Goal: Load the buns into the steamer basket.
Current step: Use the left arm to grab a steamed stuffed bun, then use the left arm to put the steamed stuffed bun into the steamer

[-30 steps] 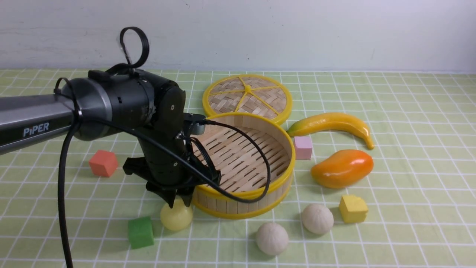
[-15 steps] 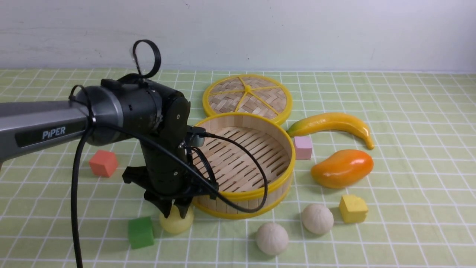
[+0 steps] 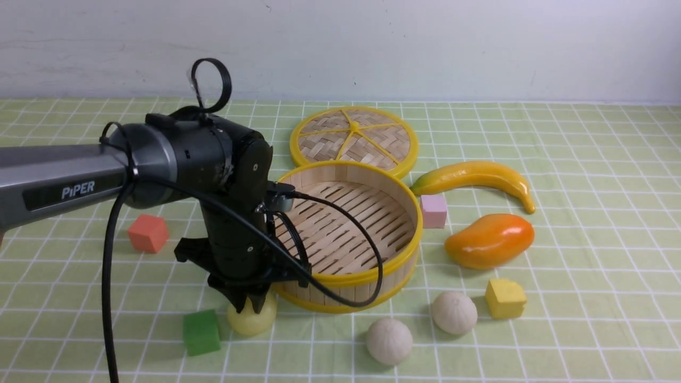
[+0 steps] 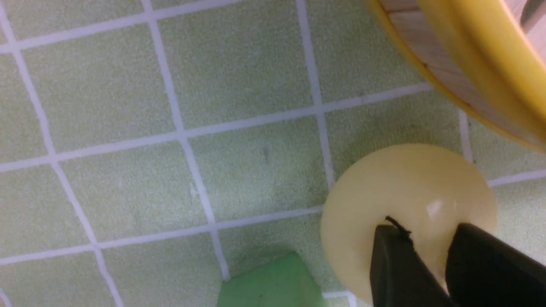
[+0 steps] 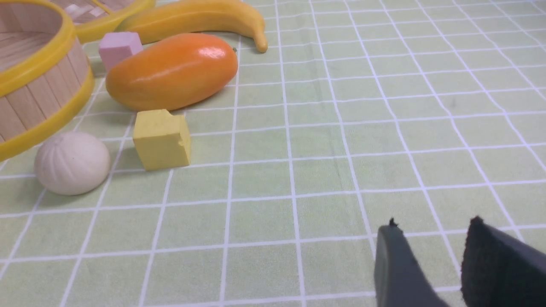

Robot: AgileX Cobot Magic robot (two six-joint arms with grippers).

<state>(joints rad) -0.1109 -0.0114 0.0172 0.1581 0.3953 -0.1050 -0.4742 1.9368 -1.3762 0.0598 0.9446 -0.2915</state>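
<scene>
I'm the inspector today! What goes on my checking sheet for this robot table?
Surface: green checked cloth.
Job's things: steamer basket empty; yellow bun and two white buns outside it, on the cloth.
Clutter: lid, banana, mango, red cube, green cube, pink cube, yellow cube.
Tools: left tool on top of the yellow bun, grip unclear; right tool open, holding nothing.
Cables: black cable loops across the basket's front.
Surroundings: plain pale wall.
</scene>
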